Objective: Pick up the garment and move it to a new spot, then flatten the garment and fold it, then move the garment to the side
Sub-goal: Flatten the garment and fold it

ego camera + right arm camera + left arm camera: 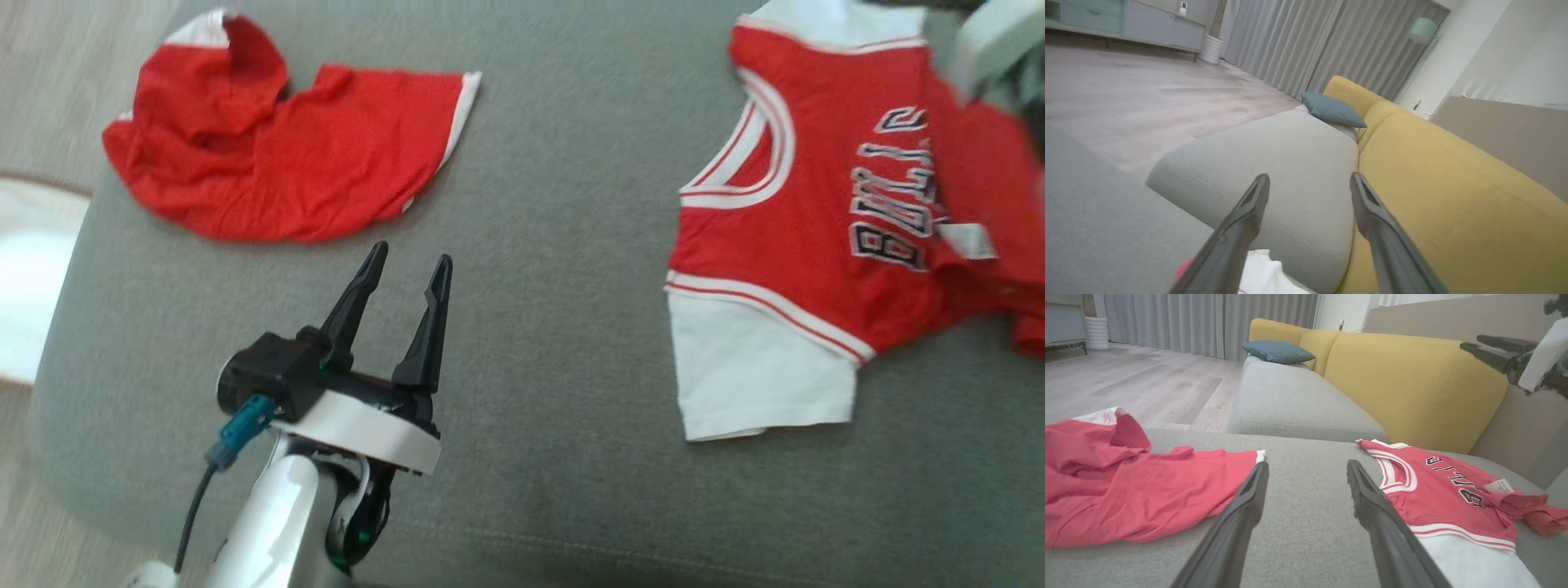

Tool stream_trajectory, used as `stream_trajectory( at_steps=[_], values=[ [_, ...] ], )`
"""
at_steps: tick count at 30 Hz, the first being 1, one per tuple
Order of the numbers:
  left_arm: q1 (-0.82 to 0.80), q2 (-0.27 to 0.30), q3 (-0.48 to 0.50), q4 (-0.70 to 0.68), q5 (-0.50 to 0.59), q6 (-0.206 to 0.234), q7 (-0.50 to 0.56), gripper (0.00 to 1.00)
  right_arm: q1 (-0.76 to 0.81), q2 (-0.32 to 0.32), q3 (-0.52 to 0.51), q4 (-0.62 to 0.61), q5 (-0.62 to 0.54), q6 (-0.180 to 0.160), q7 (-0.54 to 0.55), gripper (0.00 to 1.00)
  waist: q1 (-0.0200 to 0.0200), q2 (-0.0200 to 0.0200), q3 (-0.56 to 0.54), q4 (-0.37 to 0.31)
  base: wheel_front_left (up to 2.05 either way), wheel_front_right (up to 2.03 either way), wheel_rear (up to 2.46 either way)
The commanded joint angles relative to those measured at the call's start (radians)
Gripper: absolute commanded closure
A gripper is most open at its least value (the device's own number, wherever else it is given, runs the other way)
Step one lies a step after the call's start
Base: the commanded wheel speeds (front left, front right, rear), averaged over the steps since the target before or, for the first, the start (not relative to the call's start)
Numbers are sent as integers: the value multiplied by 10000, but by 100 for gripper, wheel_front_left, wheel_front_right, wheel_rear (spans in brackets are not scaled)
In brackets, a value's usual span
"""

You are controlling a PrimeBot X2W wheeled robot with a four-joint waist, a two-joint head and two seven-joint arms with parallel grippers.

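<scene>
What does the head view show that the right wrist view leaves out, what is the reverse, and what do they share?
Head view's extras: the open left claw, a crumpled red garment and the lettering on the red jersey. Right wrist view's extras: the open right claw, the yellow sofa back, a blue-grey pillow and grey curtains. Shared: the grey seat cushion and some of the jersey's white cloth.

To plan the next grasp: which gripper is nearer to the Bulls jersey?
Right. The right gripper hangs above the jersey; the left gripper is off to its side, over bare cushion.
</scene>
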Motion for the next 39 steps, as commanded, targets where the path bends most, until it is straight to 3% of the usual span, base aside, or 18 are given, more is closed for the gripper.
stream_trajectory(
  at_steps=[1, 6, 12, 22, 28, 39],
  values=[
    [-83, 45, 429, -284, 101, 50, -122, 0, 454, 344, -183, -427, 111, 63, -254, 0, -1, 0, -576, -418, 0, 0, 0],
    [246, 45, 439, -309, 15, 122, -122, 0, 2544, 1221, -849, -1498, 400, 63, -510, 0, -1, 0, -1306, -838, 0, 0, 0],
    [712, 45, 320, -351, -123, 260, -122, 0, 5605, 2278, -1802, -3694, 180, 63, -548, 0, -1, 0, -1921, -1323, 0, 0, 0],
    [1010, 45, -66, -277, -241, 354, -122, 0, 9348, 3173, -2983, -6631, -233, 63, -519, 0, -1, 0, -2146, -1759, 0, 0, 0],
    [1009, 45, -179, -260, -325, 384, -122, 0, 10147, 3199, -2893, -7434, 267, 63, -358, 0, -1, 0, -2046, -1892, 0, 0, 0],
    [482, 45, -548, 160, -229, 224, -122, 0, 9976, 3202, -3246, -8181, 295, 63, -47, 0, -1, 0, -1500, -2019, 0, 0, 0]
  ],
)
